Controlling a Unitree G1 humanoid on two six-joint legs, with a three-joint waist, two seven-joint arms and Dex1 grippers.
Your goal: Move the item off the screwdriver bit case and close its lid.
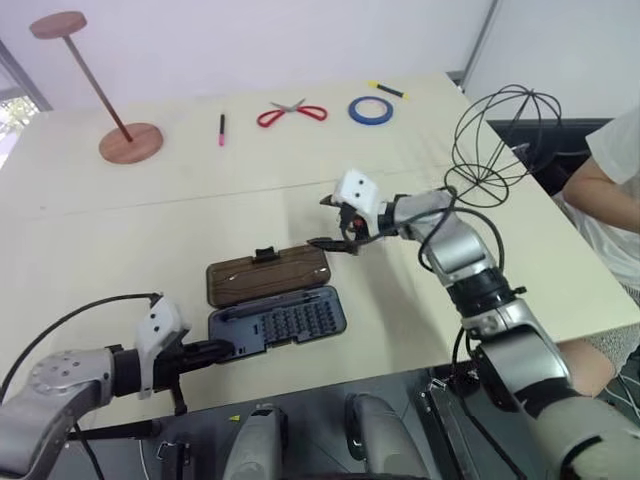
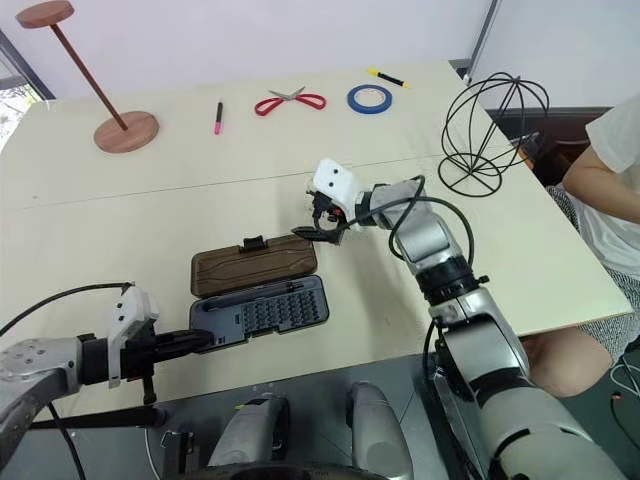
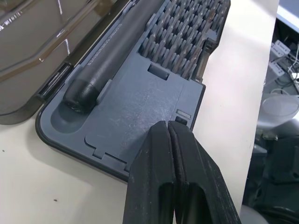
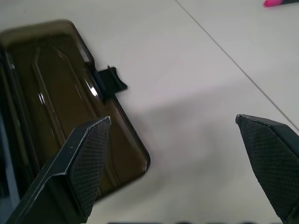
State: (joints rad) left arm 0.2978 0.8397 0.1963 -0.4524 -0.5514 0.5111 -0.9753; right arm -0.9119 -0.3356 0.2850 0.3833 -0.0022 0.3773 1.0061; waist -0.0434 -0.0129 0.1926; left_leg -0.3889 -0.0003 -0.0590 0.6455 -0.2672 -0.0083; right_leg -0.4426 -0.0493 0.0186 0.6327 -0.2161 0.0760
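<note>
Both grippers are working near an open screwdriver bit case [image 1: 277,322] lying on a pale table [image 1: 150,230]. Left gripper [image 2: 205,340] is sitting with its two black fingers pressed together, holding nothing, its tips touching the near left end of the case's grey-blue tray. Right gripper [image 2: 318,223] is hovering just beyond the right end of the lid [image 1: 268,275], fingers spread wide and empty. That smoky-brown lid is lying flat open on the far side of the tray. Well apart, at the table's far right edge, the item [image 1: 503,135], a black wire sphere frame, is standing upright.
</note>
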